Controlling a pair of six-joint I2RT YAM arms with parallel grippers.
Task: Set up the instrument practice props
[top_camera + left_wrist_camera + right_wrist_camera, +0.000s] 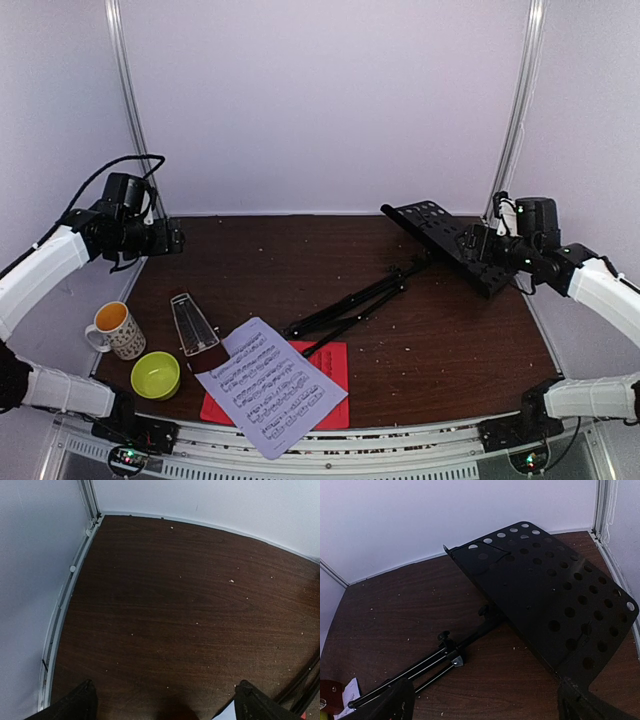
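The black music stand lies on its side on the table, its perforated desk (438, 232) (550, 595) at the back right and its folded legs (350, 305) (420, 667) pointing toward the middle. A white music sheet (268, 385) lies near the front edge, overlapping a red sheet (335, 365). The dark-red metronome (193, 325) stands upright left of them. My right gripper (478, 246) (485, 705) hovers open just above the desk's near end, holding nothing. My left gripper (172, 240) (167, 705) hangs open over bare table at the back left.
A patterned mug (117, 330) with orange inside and a lime-green bowl (156, 374) sit at the front left beside the metronome. White walls and metal rails (65, 595) close in the table at left, back and right. Small crumbs dot the brown tabletop (300, 260).
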